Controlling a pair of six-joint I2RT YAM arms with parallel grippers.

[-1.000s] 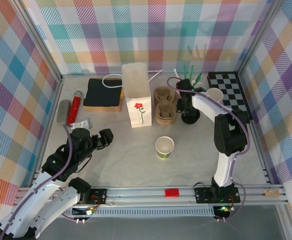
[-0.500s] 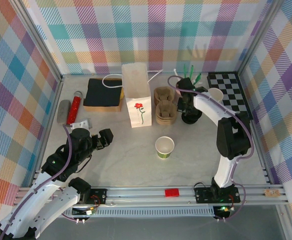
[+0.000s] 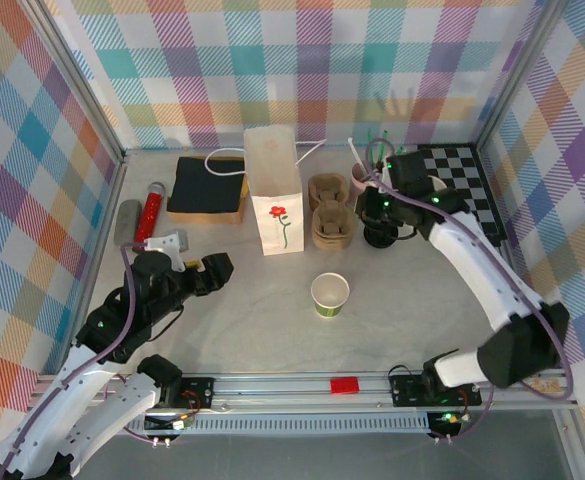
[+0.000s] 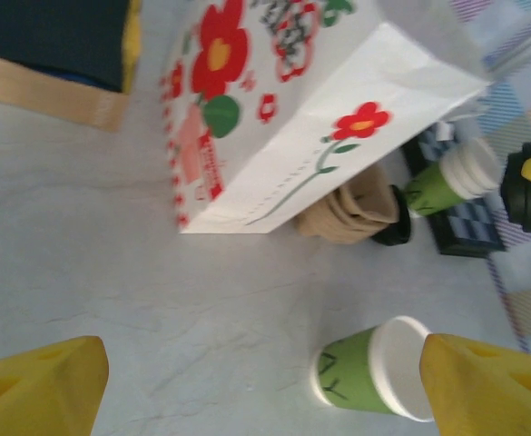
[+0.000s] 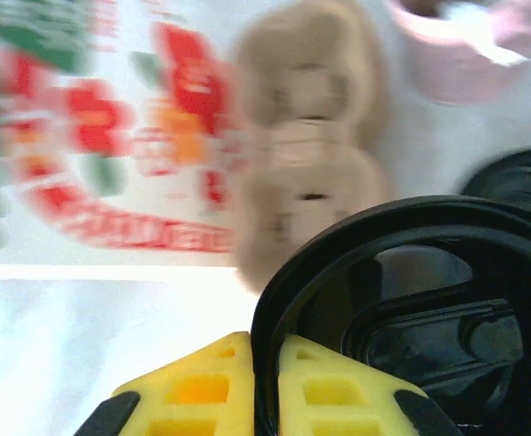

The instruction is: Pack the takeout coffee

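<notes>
Our right gripper (image 5: 265, 352) pinches the lid rim of the takeout coffee (image 5: 410, 309), near the brown cup carriers (image 5: 306, 136). Our left gripper (image 4: 265, 391) gapes empty by a lidless cup (image 4: 374, 372), white inside, before the upright paper bag (image 4: 319, 136).

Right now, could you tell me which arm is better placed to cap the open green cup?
Right, probably: the right end effector is shut on the rim of a black lid. The left end effector is open and empty, facing the open green cup.
</notes>
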